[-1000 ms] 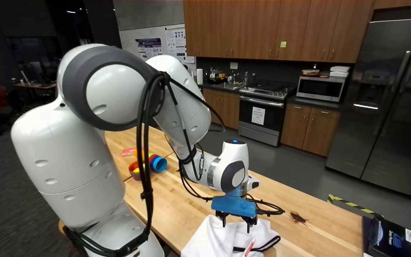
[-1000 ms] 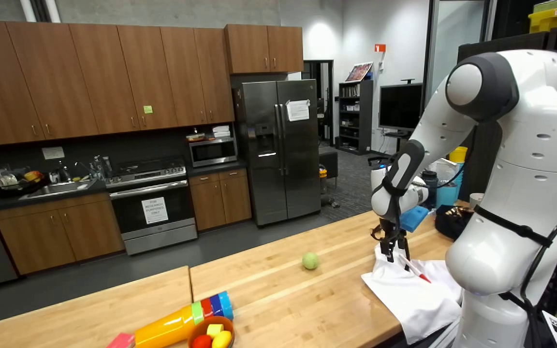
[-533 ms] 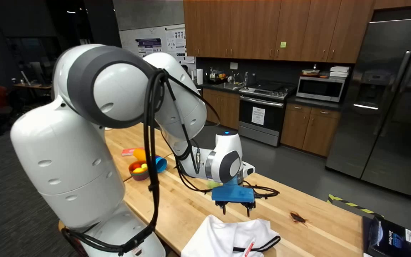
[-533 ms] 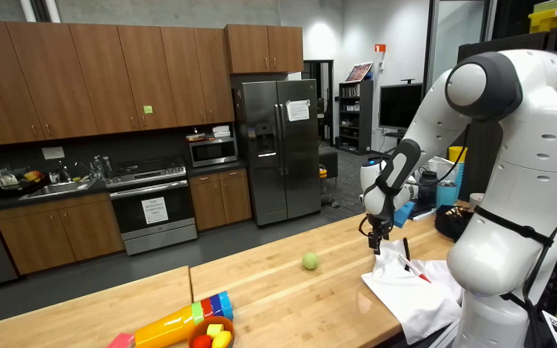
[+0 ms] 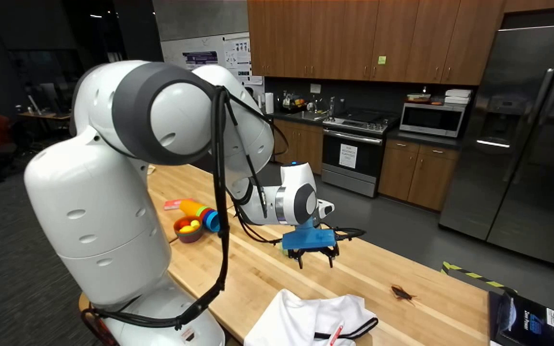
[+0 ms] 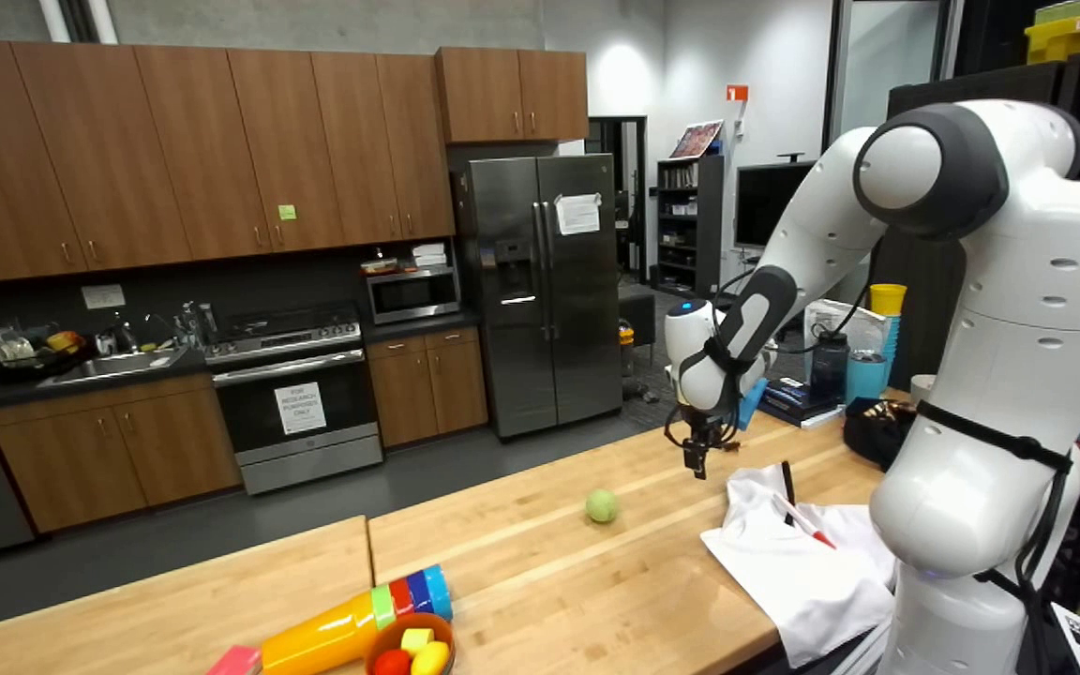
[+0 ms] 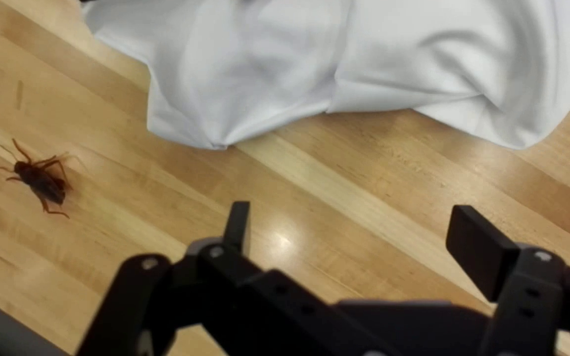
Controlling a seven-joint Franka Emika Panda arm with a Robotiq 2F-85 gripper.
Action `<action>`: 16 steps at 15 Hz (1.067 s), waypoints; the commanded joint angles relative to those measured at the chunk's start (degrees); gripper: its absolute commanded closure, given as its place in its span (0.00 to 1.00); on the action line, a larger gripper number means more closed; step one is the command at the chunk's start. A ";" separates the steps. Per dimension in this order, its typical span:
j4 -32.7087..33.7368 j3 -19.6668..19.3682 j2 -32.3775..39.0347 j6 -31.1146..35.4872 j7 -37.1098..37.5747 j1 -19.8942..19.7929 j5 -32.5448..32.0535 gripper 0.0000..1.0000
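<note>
Gripper [image 7: 352, 227]: jaws spread wide, holding nothing, and there's the table [image 7: 344, 262] right through the gap, low in the wrist view!
Fingertips [image 5: 330, 262]: up in the air over the table, touching nothing, lower centre of an exterior view.
Cloth [image 7: 265, 74]: white, rumpled, sprawling across the top of the wrist view, apart from the jaws; in both exterior views it lies on the table.
Pen [image 5: 335, 335]: red and white, lying on the cloth in both exterior views, while the wrist view leaves it out of frame.
Insect [image 7: 42, 180]: dark, at left in the wrist view, legs and feelers on full show; in an exterior view that insect [image 5: 403, 292] is just a small dark shape, lower right.
Ball [image 6: 601, 505]: whole and pale green, lower half, just right of centre in an exterior view.
Bookcase [image 6: 690, 225]: there it is, upper right of centre, and only an exterior view has it.
</note>
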 commanded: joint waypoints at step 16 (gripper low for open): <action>10.90 1.74 8.85 -8.86 3.05 3.92 0.44 0.58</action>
